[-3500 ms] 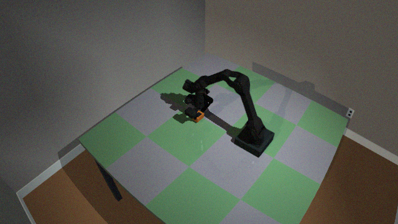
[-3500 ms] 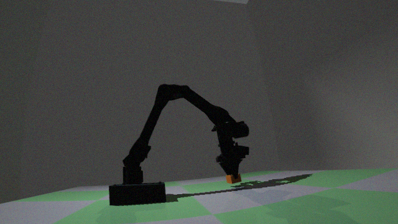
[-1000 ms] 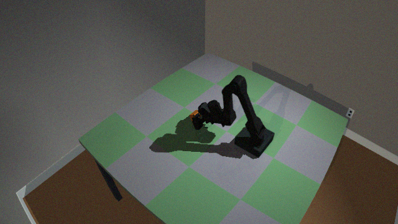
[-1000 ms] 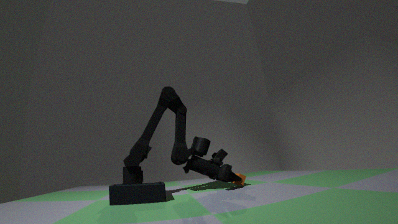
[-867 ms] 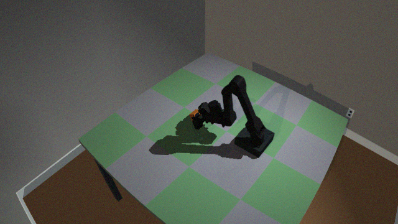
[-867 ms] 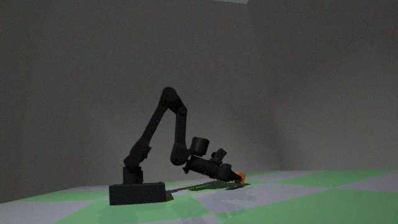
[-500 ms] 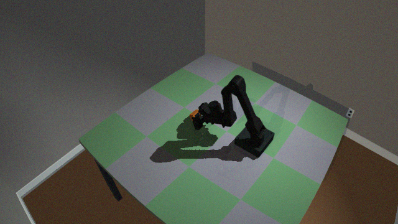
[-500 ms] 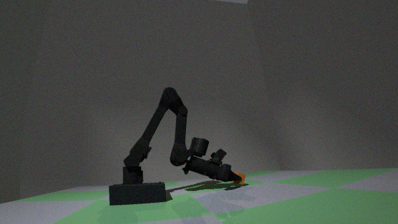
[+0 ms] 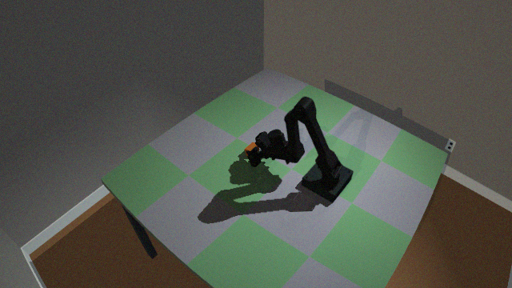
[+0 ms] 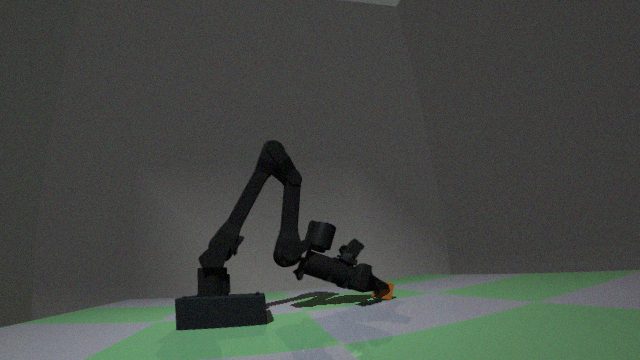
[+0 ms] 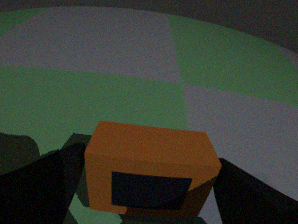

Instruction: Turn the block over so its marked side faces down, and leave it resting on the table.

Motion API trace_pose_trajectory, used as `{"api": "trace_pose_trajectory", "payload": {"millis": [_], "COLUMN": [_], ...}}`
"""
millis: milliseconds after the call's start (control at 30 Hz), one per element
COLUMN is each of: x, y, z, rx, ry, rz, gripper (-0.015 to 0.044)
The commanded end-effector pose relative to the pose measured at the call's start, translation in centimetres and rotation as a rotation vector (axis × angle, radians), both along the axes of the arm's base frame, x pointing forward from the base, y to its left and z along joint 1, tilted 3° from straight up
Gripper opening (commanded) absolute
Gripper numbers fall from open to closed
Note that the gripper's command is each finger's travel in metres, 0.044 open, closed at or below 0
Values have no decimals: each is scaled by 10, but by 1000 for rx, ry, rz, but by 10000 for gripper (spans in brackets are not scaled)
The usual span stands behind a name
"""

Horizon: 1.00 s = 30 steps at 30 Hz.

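Wrist view: the orange block (image 9: 250, 148) (image 10: 390, 291) (image 11: 150, 142) sits at six o'clock, between the closed fingers of the end effector (image 9: 256, 154) (image 10: 384, 290) (image 11: 150, 160), apparently held low at the worktop (image 9: 248, 248) (image 10: 500, 330) (image 11: 110, 35); its dark marked square (image 11: 147, 191) faces the wrist, so likely another tip remains.

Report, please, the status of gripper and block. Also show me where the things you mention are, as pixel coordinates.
Gripper (image 9: 256, 154) (image 10: 384, 290) (image 11: 150, 160) closed around orange block (image 9: 251, 149) (image 10: 390, 291) (image 11: 152, 142). Block's dark-marked face (image 11: 147, 191) turned toward wrist camera, not down. Nothing seen in the way.
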<state>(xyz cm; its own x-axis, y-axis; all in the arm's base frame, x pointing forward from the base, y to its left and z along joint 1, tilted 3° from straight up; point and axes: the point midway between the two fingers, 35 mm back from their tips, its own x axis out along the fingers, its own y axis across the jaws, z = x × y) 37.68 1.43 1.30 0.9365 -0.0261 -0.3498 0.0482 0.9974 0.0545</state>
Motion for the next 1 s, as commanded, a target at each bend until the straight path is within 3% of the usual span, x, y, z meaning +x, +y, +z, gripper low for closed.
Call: {"api": "trace_pose_trajectory", "payload": {"millis": [0, 33, 967], "x": [0, 0, 0], "y": [0, 0, 0], "z": [-1, -1, -1], "rx": [-1, -1, -1], "ry": [2, 2, 2], "rz": [-3, -3, -3], "gripper": [420, 440, 440]}}
